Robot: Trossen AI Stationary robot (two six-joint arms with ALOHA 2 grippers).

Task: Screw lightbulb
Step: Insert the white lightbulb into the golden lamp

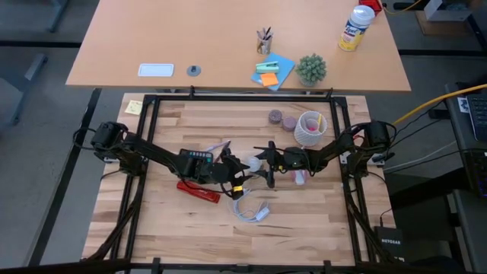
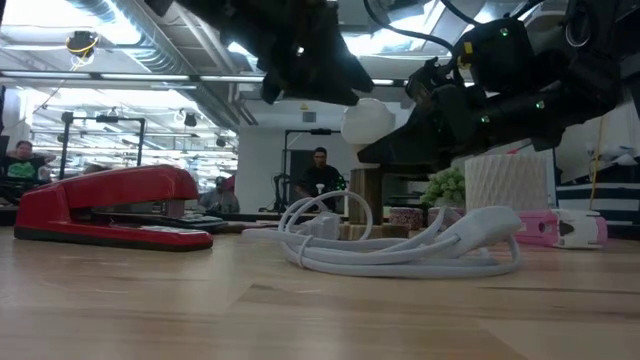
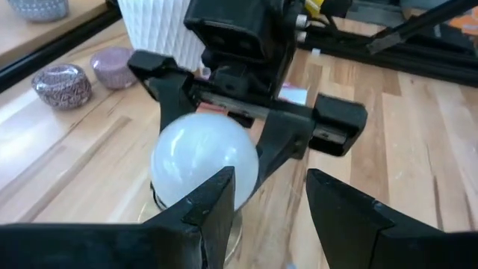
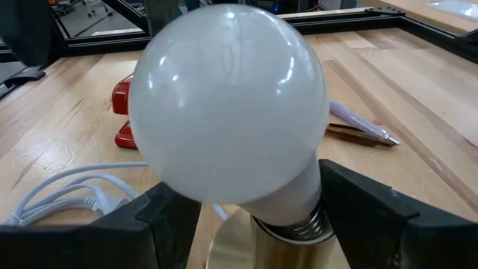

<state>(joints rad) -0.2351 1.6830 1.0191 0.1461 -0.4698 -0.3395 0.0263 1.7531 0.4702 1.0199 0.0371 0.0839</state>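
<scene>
The white lightbulb (image 1: 249, 163) sits in a lamp base at the table's middle, between my two grippers. In the right wrist view the lightbulb (image 4: 231, 104) fills the picture, with a threaded neck and a brass-coloured piece (image 4: 239, 250) under it. My right gripper (image 4: 258, 193) has come from the table's right and has its fingers on either side of that base end. My left gripper (image 3: 269, 190) comes from the left and is part open, with nothing in the gap. One of its fingers (image 3: 213, 198) stands in front of the lightbulb (image 3: 203, 161). My right gripper is open around the lightbulb's base end, the threaded neck (image 4: 306, 218) and the brass piece lying between its two fingers (image 4: 366, 217). The fingers come nearly level from the table's right. The lightbulb (image 2: 368, 122) rests in the lamp base on the table, its round end toward my left gripper. Whether my left gripper's finger touches the globe I cannot tell.
On the table lie a red stapler (image 1: 199, 190), a dark calculator (image 1: 199, 157) and a coiled white cord with a plug (image 1: 249, 210). A white ribbed cup (image 1: 310, 128) and two small bowls (image 1: 281, 120) stand at the far right. People show in the room beyond.
</scene>
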